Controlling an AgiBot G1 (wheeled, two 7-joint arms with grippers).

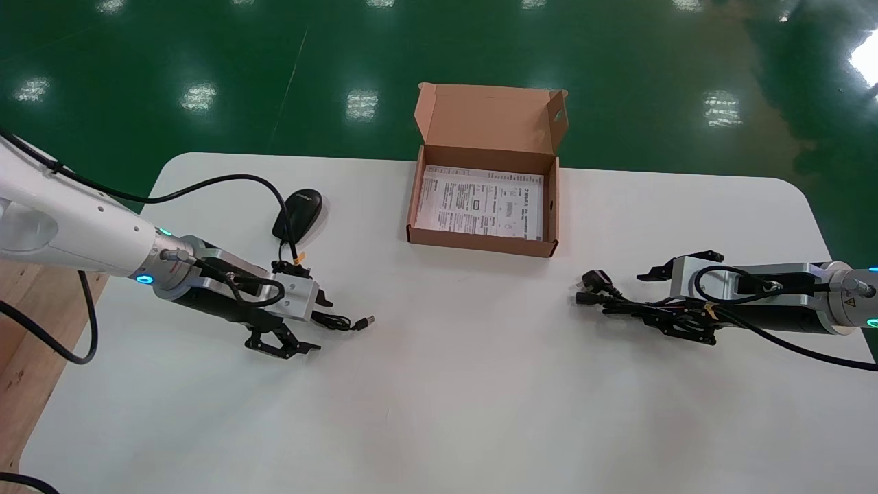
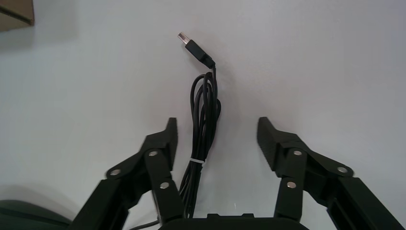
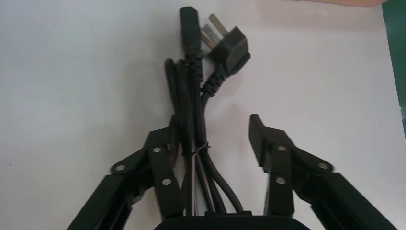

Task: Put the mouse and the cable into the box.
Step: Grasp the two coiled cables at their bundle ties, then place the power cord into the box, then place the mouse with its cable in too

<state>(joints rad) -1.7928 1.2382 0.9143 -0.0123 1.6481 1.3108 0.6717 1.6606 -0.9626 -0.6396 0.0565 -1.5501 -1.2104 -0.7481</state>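
Observation:
A black mouse (image 1: 302, 206) lies on the white table at the left. Its tied cable bundle (image 2: 205, 110) ends in a USB plug (image 2: 191, 45) and runs between the fingers of my left gripper (image 1: 317, 324), which is open low over the table (image 2: 218, 125). At the right, a tied black power cable (image 1: 617, 302) with a three-pin plug (image 3: 230, 45) lies between the fingers of my right gripper (image 1: 648, 300), also open (image 3: 213, 120). The bundle rests against one finger. The open cardboard box (image 1: 480, 237) stands at the back centre.
A printed sheet (image 1: 480, 202) lies flat in the box, whose lid stands upright behind it. The table's rounded far edge gives onto green floor. A wooden surface (image 1: 27, 343) adjoins the table on the left. Bare tabletop lies between the two grippers.

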